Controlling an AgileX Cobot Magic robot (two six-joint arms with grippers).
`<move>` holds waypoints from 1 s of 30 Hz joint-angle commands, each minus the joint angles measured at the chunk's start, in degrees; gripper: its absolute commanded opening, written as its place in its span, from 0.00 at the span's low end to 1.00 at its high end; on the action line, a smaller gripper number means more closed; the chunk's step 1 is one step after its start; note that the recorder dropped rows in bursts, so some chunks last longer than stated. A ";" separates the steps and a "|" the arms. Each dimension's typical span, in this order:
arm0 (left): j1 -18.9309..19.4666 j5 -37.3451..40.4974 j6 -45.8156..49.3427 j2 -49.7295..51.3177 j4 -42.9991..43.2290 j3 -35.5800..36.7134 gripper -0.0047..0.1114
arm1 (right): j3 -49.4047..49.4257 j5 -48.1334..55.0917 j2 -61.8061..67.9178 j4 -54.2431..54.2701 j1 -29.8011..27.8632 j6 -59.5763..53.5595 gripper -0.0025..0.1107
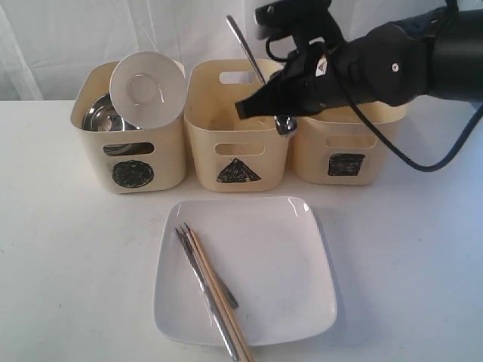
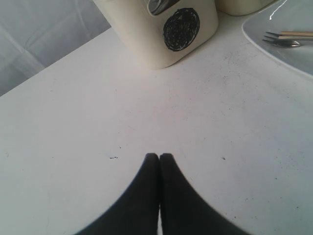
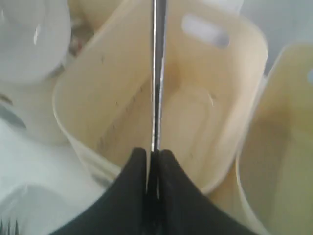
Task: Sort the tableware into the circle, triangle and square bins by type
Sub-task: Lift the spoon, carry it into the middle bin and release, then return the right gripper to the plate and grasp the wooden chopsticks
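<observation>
Three bins line the counter's far edge. The circle bin holds one steel bowl and one tipped small white bowl. Above the triangle bin, the right gripper pinches a steel utensil. The arm hides what is in the square bin. Near the front edge, the white square plate carries two chopsticks and a fork. Only the left wrist view shows the left gripper, pressed together on nothing.
</observation>
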 commanded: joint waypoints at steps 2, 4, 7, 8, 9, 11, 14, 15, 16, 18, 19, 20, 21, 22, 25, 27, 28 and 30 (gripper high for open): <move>-0.25 -0.11 -0.14 -0.26 -0.17 0.21 0.04 | -2.77 -9.96 3.89 0.30 -0.50 0.48 0.02; -0.25 -0.11 -0.14 -0.26 -0.17 0.21 0.04 | -3.80 -13.23 6.02 0.30 -0.50 0.48 0.02; -0.25 -0.11 -0.14 -0.26 -0.17 0.21 0.04 | -4.93 -18.74 9.52 0.30 -0.50 0.48 0.02; -0.25 -0.11 -0.14 -0.26 -0.17 0.21 0.04 | -5.41 -19.83 10.78 0.30 -0.50 0.48 0.02; -0.25 -0.11 -0.14 -0.26 -0.17 0.21 0.04 | -5.97 -20.23 12.00 0.30 -0.50 0.48 0.02; -0.25 -0.11 -0.14 -0.26 -0.17 0.21 0.04 | -6.68 -20.39 14.19 0.30 -0.50 0.48 0.02; -0.25 -0.11 -0.14 -0.26 -0.17 0.21 0.04 | -7.44 -19.64 17.00 0.30 -0.50 0.48 0.02; -0.25 -0.11 -0.14 -0.26 -0.17 0.21 0.04 | -7.44 -19.54 17.28 0.30 -0.50 0.48 0.02; -0.25 -0.11 -0.14 -0.26 -0.17 0.21 0.04 | -7.44 -18.99 17.56 0.30 -0.50 0.37 0.02; -0.25 -0.11 -0.14 -0.26 -0.17 0.21 0.04 | -7.44 -18.46 17.56 0.30 -0.50 -0.03 0.05; -0.25 -0.11 -0.14 -0.26 -0.17 0.21 0.04 | -7.44 -18.34 17.56 0.30 -0.50 -0.03 0.08; -0.25 -0.11 -0.14 -0.26 -0.17 0.21 0.04 | -7.54 -18.34 17.56 0.30 -0.50 -0.13 0.11; -0.25 -0.11 -0.14 -0.26 -0.17 0.21 0.04 | -7.70 -17.95 17.56 0.30 -0.50 -0.13 0.15; -0.25 -0.11 -0.14 -0.26 -0.17 0.21 0.04 | -8.13 -17.69 17.56 0.30 -0.50 -0.13 0.19; -0.25 -0.11 -0.14 -0.26 -0.17 0.21 0.04 | -10.18 -16.21 17.56 0.30 -0.50 -0.13 0.34; -0.25 -0.11 -0.14 -0.26 -0.17 0.21 0.04 | -10.77 -14.16 16.31 0.30 -0.50 -0.13 0.35; -0.25 -0.11 -0.14 -0.26 -0.17 0.21 0.04 | -10.77 -12.01 14.85 0.30 -0.50 -0.13 0.35; -0.25 -0.11 -0.14 -0.26 -0.17 0.21 0.04 | -10.77 -5.92 11.87 0.30 -0.50 -0.13 0.30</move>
